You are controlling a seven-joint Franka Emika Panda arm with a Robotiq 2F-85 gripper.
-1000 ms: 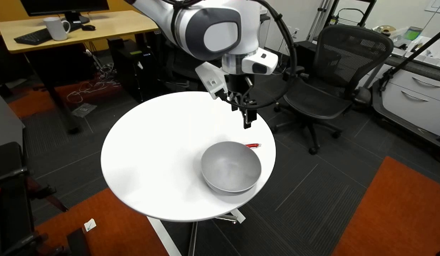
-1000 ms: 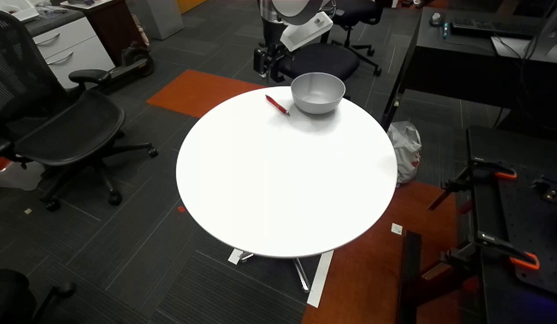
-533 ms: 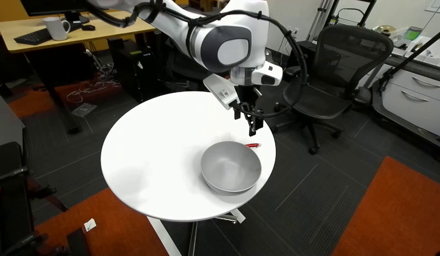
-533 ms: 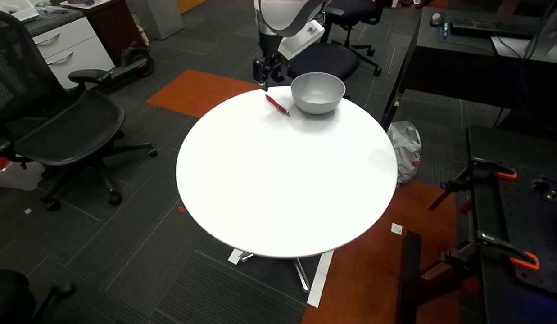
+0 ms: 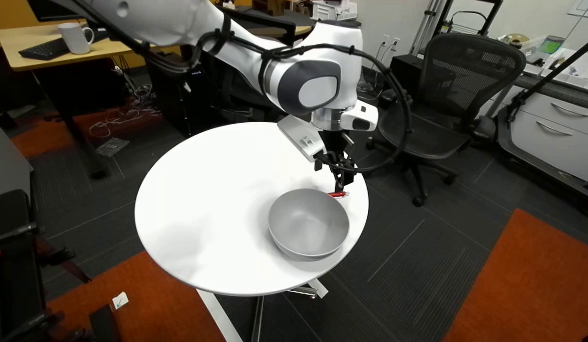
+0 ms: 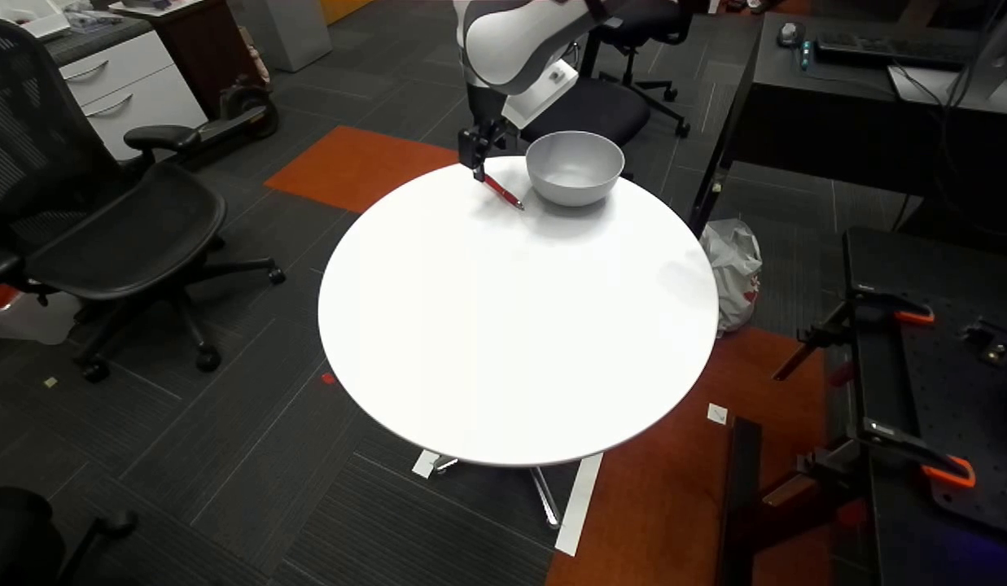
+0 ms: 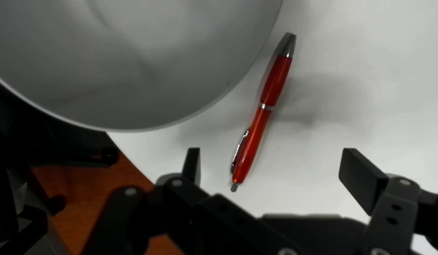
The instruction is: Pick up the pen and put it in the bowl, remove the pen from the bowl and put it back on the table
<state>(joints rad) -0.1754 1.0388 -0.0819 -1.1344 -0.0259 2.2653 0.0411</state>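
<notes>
The red pen (image 7: 256, 134) lies flat on the white round table (image 5: 203, 204), close beside the grey bowl (image 5: 309, 223). The pen also shows in both exterior views (image 5: 338, 194) (image 6: 503, 193); the bowl's rim hides part of it in an exterior view. The bowl is empty and upright near the table's edge, and it fills the upper left of the wrist view (image 7: 169, 71). My gripper (image 7: 270, 159) is open and empty, low over the pen's clip end. In the wrist view that end lies between the two fingers, nearer the left one. My gripper also shows in an exterior view (image 6: 488, 163).
The bowl's rim stands just beside the pen and near the left finger. The table edge is close to the gripper. A black office chair (image 5: 431, 109) stands beyond the table, and a wooden desk (image 5: 132, 35) stands further back.
My gripper has moved down over about a second, from above the table's edge to just over the pen's end. The pen and the bowl have not moved.
</notes>
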